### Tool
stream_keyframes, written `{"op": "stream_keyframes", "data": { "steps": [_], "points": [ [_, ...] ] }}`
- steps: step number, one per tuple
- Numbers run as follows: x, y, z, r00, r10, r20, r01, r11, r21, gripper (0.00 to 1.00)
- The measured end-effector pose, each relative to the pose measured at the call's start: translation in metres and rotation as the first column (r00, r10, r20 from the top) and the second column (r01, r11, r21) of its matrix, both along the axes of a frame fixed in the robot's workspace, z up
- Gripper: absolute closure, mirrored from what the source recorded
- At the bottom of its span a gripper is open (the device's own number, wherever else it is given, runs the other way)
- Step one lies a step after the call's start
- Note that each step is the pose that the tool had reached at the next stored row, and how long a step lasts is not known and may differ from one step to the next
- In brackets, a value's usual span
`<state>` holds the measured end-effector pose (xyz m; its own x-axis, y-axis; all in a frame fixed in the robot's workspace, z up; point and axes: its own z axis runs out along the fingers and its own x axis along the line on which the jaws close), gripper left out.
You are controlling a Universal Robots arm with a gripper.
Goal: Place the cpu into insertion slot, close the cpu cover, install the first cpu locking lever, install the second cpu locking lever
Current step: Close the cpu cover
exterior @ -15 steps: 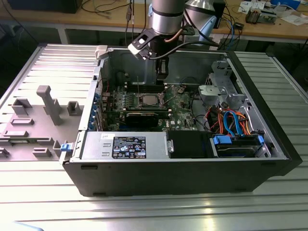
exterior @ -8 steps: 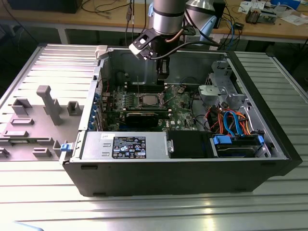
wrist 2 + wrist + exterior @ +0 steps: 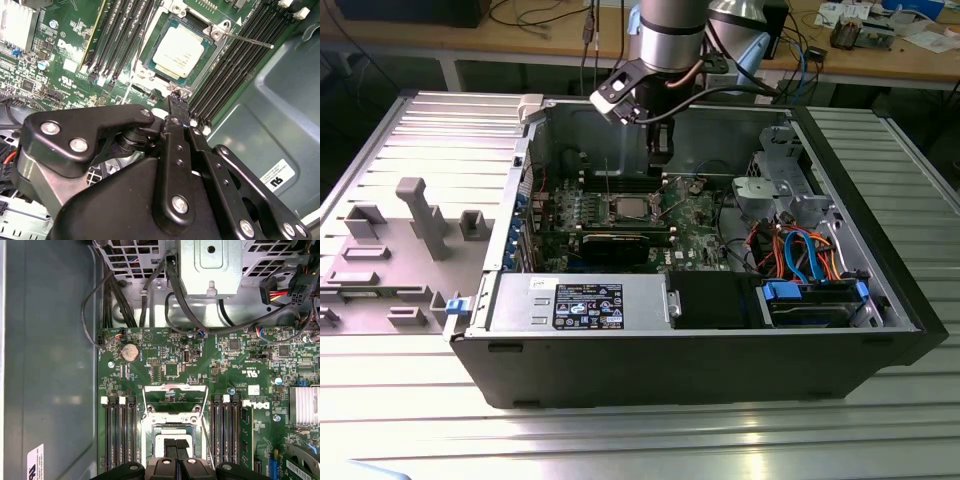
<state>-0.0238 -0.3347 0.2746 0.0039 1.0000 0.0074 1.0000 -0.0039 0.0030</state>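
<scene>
Jaws of the black metal gripper (image 3: 660,170) press together, empty; the small silvery-grey square cpu (image 3: 630,208) lies just lower left of them, mid-frame in the exterior view.

Bright, even overhead light falls on the scene. Glare streaks the ribbed metal desk (image 3: 750,442) in the exterior view. In the second wrist view the cpu (image 3: 176,49) gleams pale; the black tool (image 3: 175,102) shows soft highlights.
</scene>
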Motion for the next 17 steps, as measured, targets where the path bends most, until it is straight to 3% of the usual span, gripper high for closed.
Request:
{"op": "stream_keyframes", "data": {
  "steps": [17],
  "points": [
    [0.0054,0.0000,0.0000,1.0000,0.000,0.0000,0.000,1.0000,0.0000,0.89]
  ]
}}
